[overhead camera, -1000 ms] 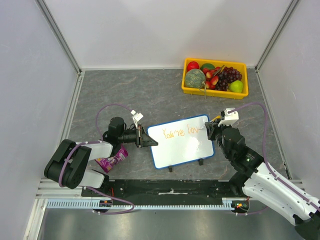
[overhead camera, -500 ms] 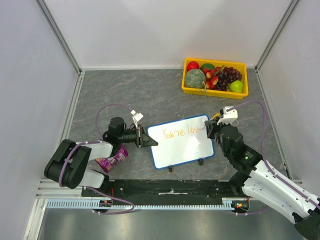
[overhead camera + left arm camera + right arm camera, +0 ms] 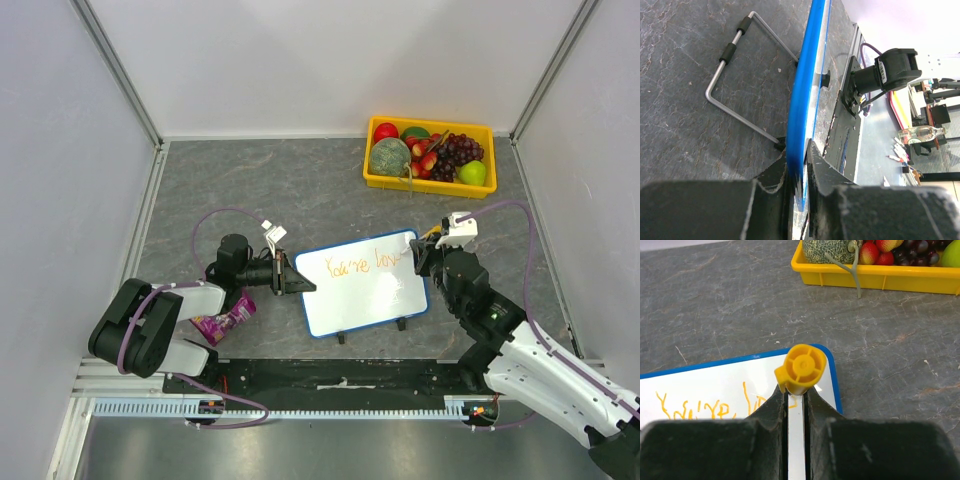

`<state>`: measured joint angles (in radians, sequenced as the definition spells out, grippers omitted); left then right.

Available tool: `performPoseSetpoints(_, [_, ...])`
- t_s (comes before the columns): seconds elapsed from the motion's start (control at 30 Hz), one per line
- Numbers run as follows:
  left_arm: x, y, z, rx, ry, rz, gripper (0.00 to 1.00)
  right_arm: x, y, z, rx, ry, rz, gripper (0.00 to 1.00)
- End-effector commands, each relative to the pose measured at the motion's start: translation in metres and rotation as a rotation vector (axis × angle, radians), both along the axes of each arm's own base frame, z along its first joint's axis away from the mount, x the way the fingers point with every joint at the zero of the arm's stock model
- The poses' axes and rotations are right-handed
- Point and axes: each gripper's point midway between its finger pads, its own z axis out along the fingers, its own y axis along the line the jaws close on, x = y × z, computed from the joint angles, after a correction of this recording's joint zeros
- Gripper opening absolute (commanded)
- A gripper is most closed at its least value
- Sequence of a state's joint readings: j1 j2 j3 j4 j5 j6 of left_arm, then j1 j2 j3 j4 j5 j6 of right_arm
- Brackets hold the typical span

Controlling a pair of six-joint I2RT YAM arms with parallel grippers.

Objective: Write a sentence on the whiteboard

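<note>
The whiteboard [image 3: 365,283], white with a blue frame, stands tilted mid-table on black feet. Orange lettering [image 3: 358,264] reading about "You're lov" runs along its top line; it also shows in the right wrist view [image 3: 705,407]. My left gripper [image 3: 291,282] is shut on the board's left edge; the left wrist view shows the blue frame [image 3: 805,115] pinched between its jaws. My right gripper [image 3: 424,258] is shut on an orange marker [image 3: 801,368], held nearly level at the board's upper right corner. The marker's tip is hidden by the cap end.
A yellow tray [image 3: 431,180] of fruit, with melon, grapes, strawberries and an apple, stands at the back right. A purple snack packet [image 3: 224,319] lies by the left arm. The board's wire stand [image 3: 735,75] rests on the grey tabletop behind it.
The right gripper with the marker shifted slightly at the board's upper right, and the last orange strokes of the top line have grown a little. The left arm and board stayed still.
</note>
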<state>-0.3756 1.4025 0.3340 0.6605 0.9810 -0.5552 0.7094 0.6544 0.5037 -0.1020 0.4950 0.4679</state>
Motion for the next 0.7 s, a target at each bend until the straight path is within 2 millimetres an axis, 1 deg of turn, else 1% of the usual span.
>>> performPoseSetpoints(0.0, [0.004,0.004,-0.018,0.062,-0.031,0.017,0.02,0.007,0.001,0.022,0.044,-0.059,-0.014,0.0])
performPoseSetpoints(0.13, [0.004,0.004,-0.018,0.063,-0.03,0.02,0.02,0.006,0.007,0.019,0.052,-0.052,0.01,0.0])
performPoseSetpoints(0.27, [0.004,0.004,-0.019,0.064,-0.029,0.019,0.02,0.002,0.009,0.009,0.045,-0.027,0.03,0.0])
performPoseSetpoints(0.67, [0.004,0.003,-0.018,0.064,-0.032,0.017,0.02,-0.012,0.005,-0.018,0.023,0.044,0.055,0.0])
